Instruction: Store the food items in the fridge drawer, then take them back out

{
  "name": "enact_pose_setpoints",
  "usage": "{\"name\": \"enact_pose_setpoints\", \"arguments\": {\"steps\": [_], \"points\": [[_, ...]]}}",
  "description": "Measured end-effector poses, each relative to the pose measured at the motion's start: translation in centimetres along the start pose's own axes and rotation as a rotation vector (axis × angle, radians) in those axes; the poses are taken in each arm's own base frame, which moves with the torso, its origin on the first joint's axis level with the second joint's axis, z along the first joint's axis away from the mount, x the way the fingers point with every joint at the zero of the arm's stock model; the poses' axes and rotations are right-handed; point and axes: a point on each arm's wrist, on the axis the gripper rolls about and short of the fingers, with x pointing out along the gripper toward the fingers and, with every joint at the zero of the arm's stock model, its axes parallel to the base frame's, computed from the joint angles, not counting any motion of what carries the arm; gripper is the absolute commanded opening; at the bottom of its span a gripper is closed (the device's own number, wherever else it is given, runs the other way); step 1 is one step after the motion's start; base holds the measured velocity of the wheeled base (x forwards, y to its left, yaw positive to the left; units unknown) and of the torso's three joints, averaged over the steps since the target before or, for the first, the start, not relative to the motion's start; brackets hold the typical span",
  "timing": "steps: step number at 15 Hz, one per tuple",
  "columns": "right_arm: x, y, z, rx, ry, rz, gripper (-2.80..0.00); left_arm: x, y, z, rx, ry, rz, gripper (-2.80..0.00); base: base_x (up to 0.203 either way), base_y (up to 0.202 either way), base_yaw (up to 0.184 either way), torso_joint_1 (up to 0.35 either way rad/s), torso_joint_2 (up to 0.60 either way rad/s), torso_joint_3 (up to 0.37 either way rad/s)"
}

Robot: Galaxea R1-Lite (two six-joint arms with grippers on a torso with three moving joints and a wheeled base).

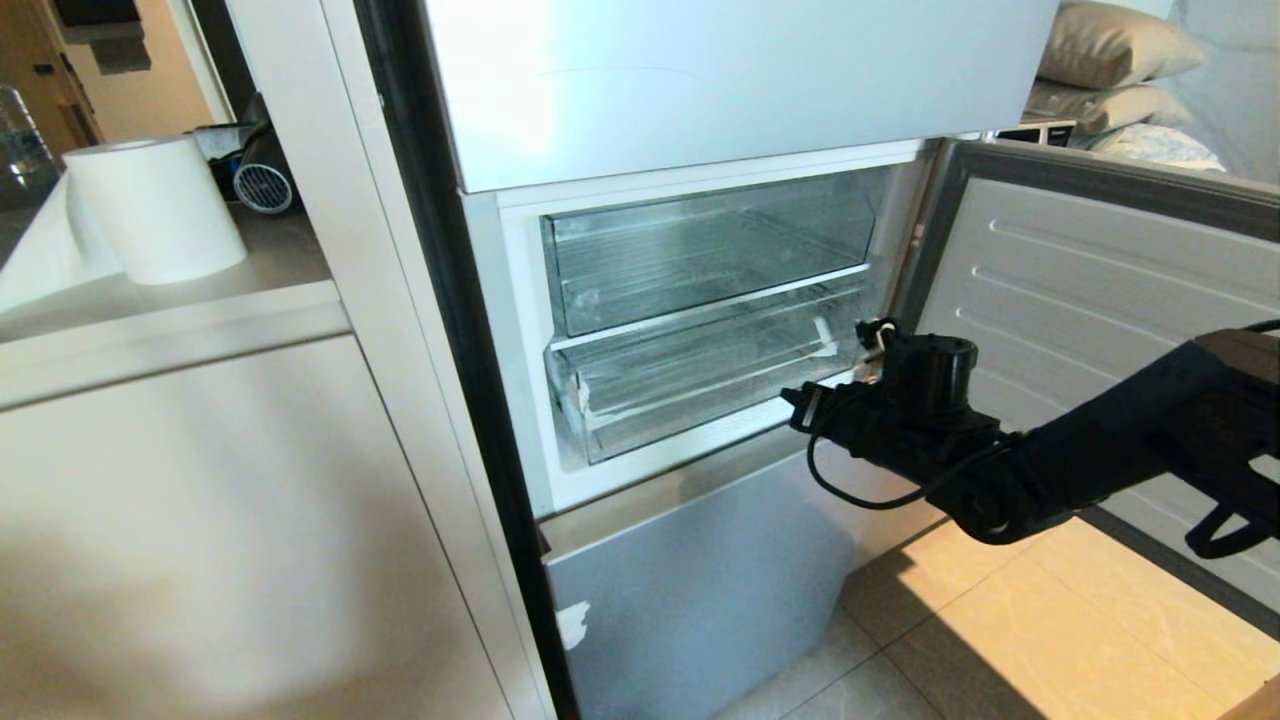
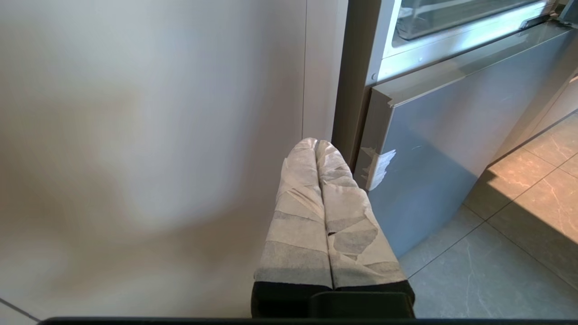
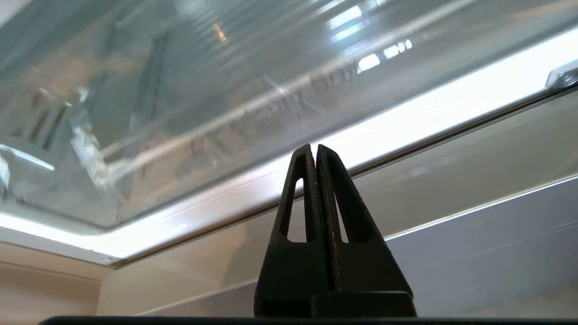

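Right tool (image 3: pixel 316 151) (fingers pressed together, empty) reaches level toward the fridge drawer (image 1: pixel 690 385).

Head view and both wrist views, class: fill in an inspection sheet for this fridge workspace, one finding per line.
Surface: counter left of the fridge; tiled floor below.
Job's things: lower fridge drawer pushed in, upper clear drawer above it; no food items seen.
Clutter: white paper roll on the counter.
Grippers: right gripper shut, empty, pointing at the lower drawer's front; left gripper shut, low beside the cabinet.
Cables: black cable looping under the right wrist.
Surroundings: open fridge door at right, pillows beyond.
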Motion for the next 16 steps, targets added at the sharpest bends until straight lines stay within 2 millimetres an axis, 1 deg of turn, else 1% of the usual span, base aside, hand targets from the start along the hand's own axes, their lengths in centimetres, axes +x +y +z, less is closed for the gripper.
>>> {"name": "enact_pose_setpoints", "arguments": {"steps": [6, 8, 9, 10, 11, 13, 15, 16], "points": [[1.8, -0.3, 0.0, 0.026, -0.038, -0.010, -2.80, 0.0, 0.0, 0.0, 0.000, 0.000, 0.000, -2.80, 0.000, 0.000, 0.000, 0.000, 0.00, 0.000], [1.7, -0.3, 0.1, 0.036, -0.037, -0.016, -2.80, 0.0, 0.0, 0.0, 0.000, 0.000, 0.000, -2.80, 0.000, 0.000, 0.000, 0.000, 0.00, 0.000], [1.1, -0.1, 0.3, 0.035, -0.035, -0.025, -2.80, 0.0, 0.0, 0.0, 0.000, 0.000, 0.000, -2.80, 0.000, 0.000, 0.000, 0.000, 0.00, 0.000], [0.1, 0.1, 0.6, 0.031, -0.033, -0.029, -2.80, 0.0, 0.0, 0.0, 0.000, 0.000, 0.000, -2.80, 0.000, 0.000, 0.000, 0.000, 0.00, 0.000], [-1.3, 0.7, 1.3, 0.029, -0.034, -0.030, -2.80, 0.0, 0.0, 0.0, 0.000, 0.000, 0.000, -2.80, 0.000, 0.000, 0.000, 0.000, 0.00, 0.000], [-5.4, 2.0, 3.6, 0.020, -0.058, -0.024, -2.80, 0.0, 0.0, 0.0, 0.000, 0.000, 0.000, -2.80, 0.000, 0.000, 0.000, 0.000, 0.00, 0.000], [-11.2, 3.8, 6.0, -0.010, -0.095, -0.011, -2.80, 0.0, 0.0, 0.0, 0.000, 0.000, 0.000, -2.80, 0.000, 0.000, 0.000, 0.000, 0.00, 0.000], [-14.8, 4.6, 7.0, -0.034, -0.118, -0.002, -2.80, 0.0, 0.0, 0.0, 0.000, 0.000, 0.000, -2.80, 0.000, 0.000, 0.000, 0.000, 0.00, 0.000]]}}
